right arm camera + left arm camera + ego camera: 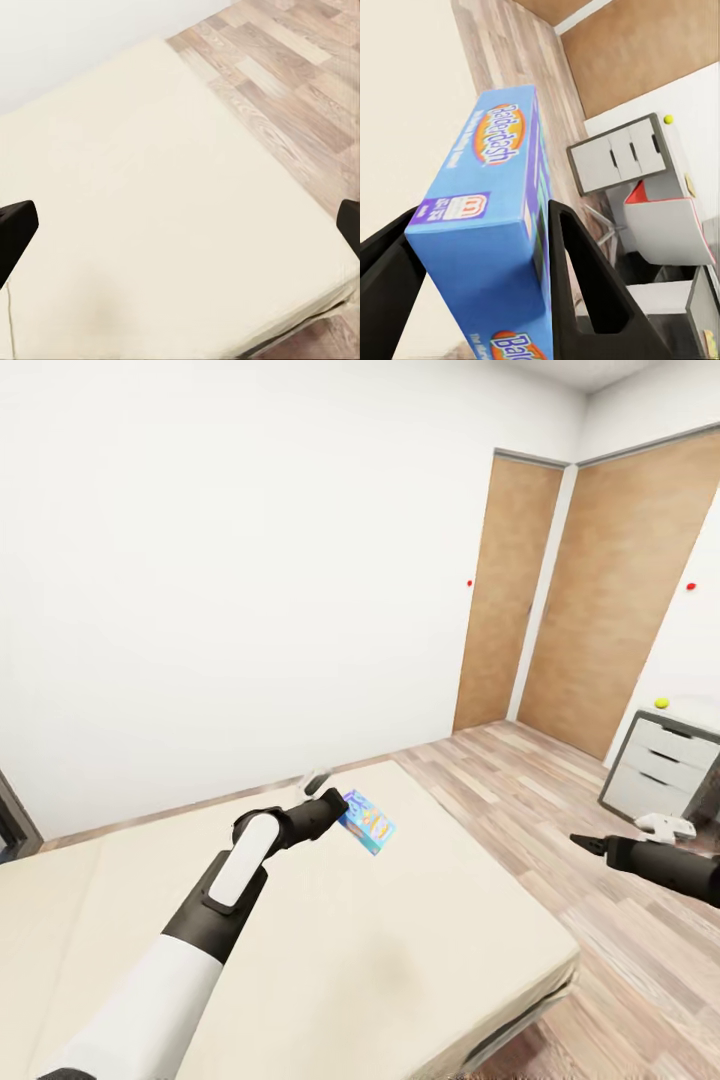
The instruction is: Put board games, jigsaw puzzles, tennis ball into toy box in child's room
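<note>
White-walled room, beige-mattress bed [400,920] lower frame. Left hand [338,807] clamps blue rectangular board-game box [367,821] mid-frame, above mattress. Right hand [590,844] at right edge, fingers spread wide. Yellow-green tennis ball [661,703] on grey-white worktop [700,715].

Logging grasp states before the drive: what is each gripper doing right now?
Left gripper: shut on the blue board game box.
Right gripper: open, holding nothing, above the bed.

We read "Balderdash" in white on an orange oval on the blue board game box [487,225], printed on two of its faces; the smaller print stays too blurred for us.
</note>
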